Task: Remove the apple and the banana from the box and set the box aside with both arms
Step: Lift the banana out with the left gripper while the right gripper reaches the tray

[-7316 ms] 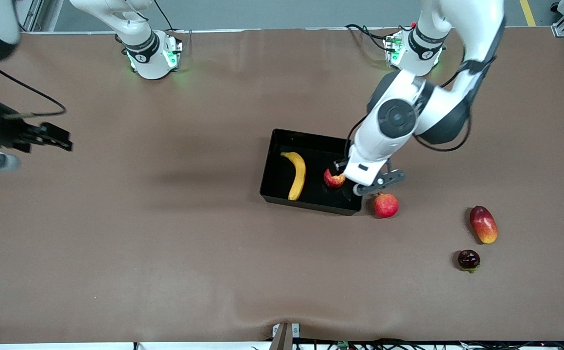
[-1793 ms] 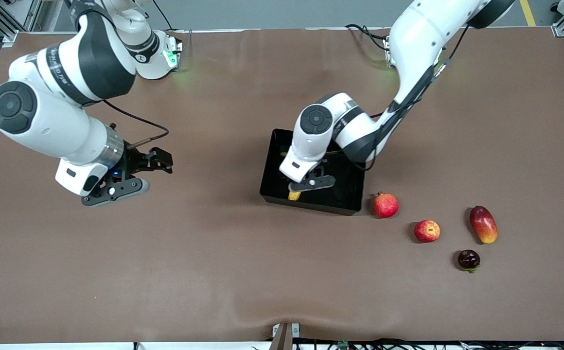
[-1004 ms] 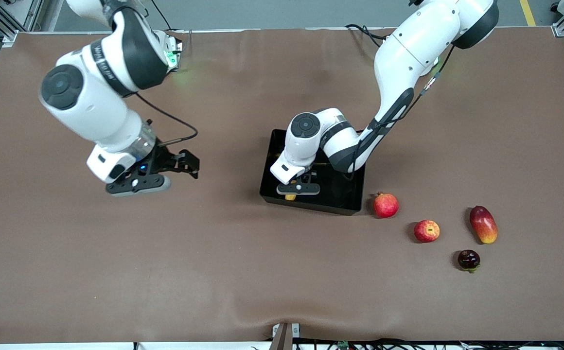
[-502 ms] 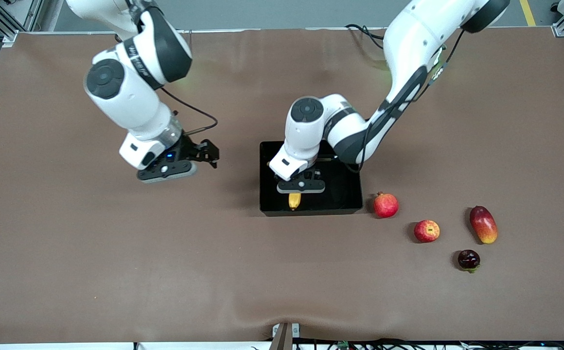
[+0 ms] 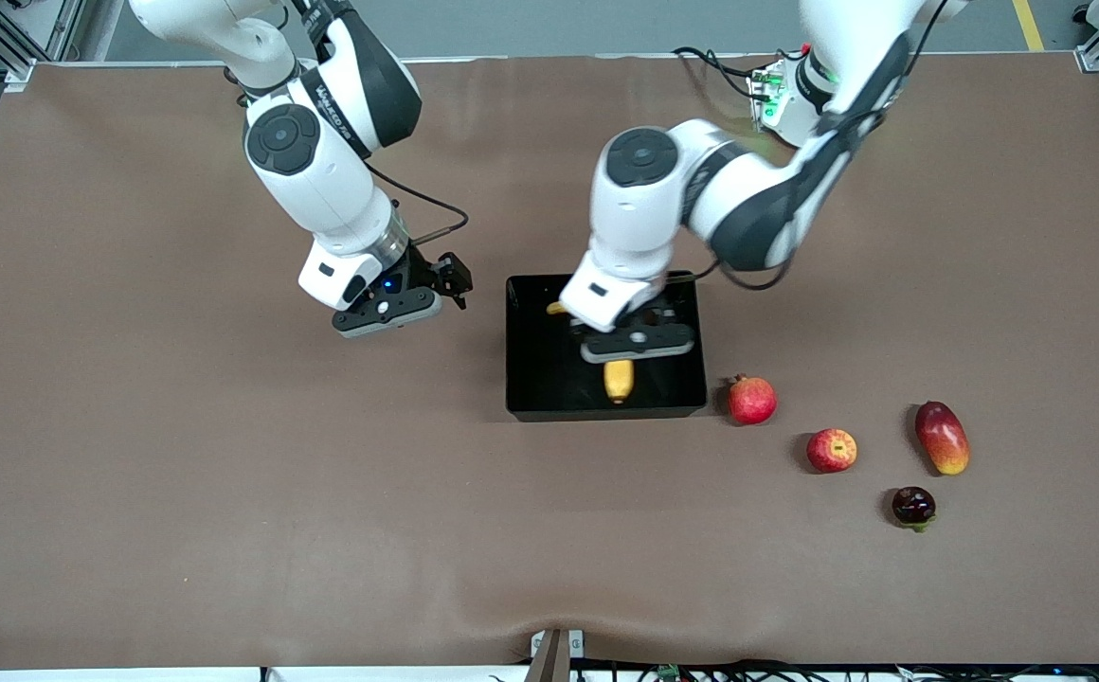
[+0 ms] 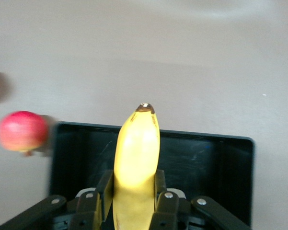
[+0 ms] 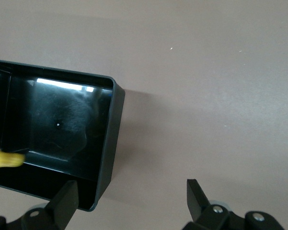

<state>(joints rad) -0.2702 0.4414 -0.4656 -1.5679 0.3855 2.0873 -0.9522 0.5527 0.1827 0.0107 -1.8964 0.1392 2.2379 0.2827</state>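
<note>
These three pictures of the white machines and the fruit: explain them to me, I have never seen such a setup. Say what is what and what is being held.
Two white robot arms stand at a brown table. The wide picture looks down from across it; the other two come from a camera on each arm's wrist.

The left gripper is shut on a banana over the black tray; its wrist view shows the fingers clamping the fruit. The right gripper is open, over bare table beside the tray.

Toward the left arm's end lie a pomegranate, an apple, a mango and a small dark fruit.
</note>
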